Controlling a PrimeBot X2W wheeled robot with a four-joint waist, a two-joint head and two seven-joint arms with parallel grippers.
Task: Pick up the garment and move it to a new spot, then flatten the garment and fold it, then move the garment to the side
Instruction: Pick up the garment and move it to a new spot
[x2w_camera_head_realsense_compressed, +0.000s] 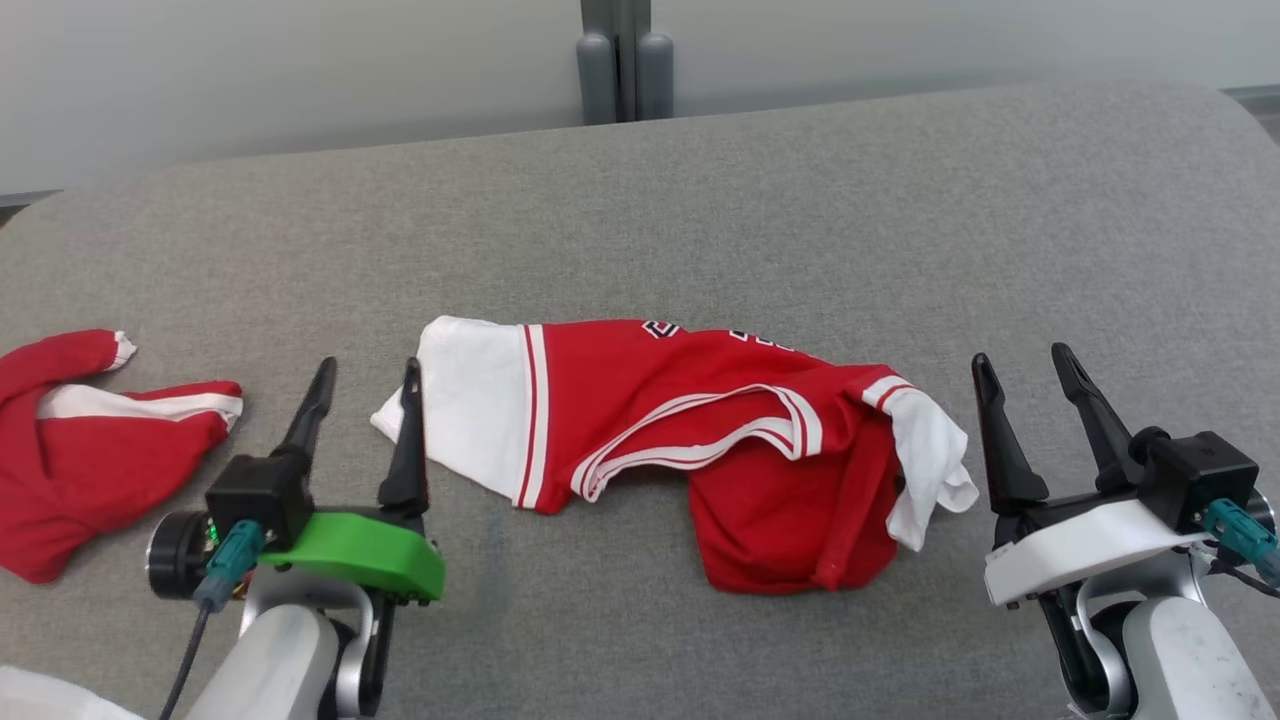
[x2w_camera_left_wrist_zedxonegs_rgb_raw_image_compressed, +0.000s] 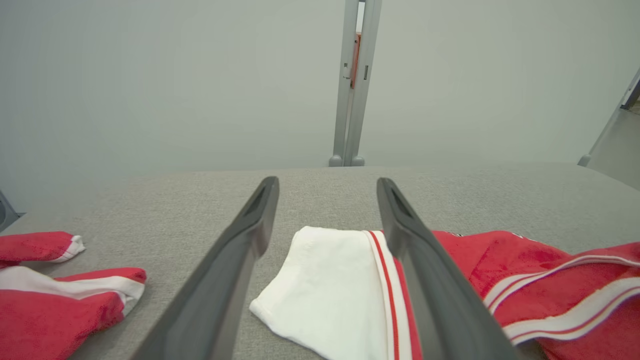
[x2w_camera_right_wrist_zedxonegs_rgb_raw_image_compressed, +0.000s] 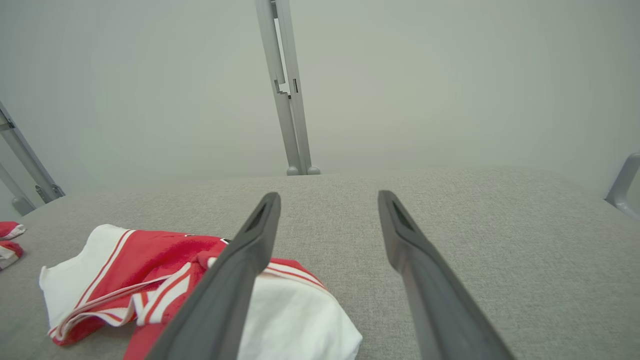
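Note:
A crumpled red garment (x2w_camera_head_realsense_compressed: 680, 420) with white sleeves and white-striped trim lies in the middle of the grey fabric-covered table (x2w_camera_head_realsense_compressed: 800, 220). My left gripper (x2w_camera_head_realsense_compressed: 368, 368) is open and empty just left of its white sleeve end, with the right finger at the sleeve's edge. In the left wrist view the white sleeve (x2w_camera_left_wrist_zedxonegs_rgb_raw_image_compressed: 325, 280) shows between the open fingers of the left gripper (x2w_camera_left_wrist_zedxonegs_rgb_raw_image_compressed: 327, 182). My right gripper (x2w_camera_head_realsense_compressed: 1020, 357) stands open and empty just right of the garment's other white sleeve. In the right wrist view the garment (x2w_camera_right_wrist_zedxonegs_rgb_raw_image_compressed: 140, 260) lies left of the right gripper (x2w_camera_right_wrist_zedxonegs_rgb_raw_image_compressed: 328, 196).
A second red and white garment (x2w_camera_head_realsense_compressed: 90, 450) lies bunched at the table's left edge, left of my left arm. A grey post (x2w_camera_head_realsense_compressed: 625, 60) stands behind the table's far edge against a pale wall. Bare table surface stretches beyond and to the right of the central garment.

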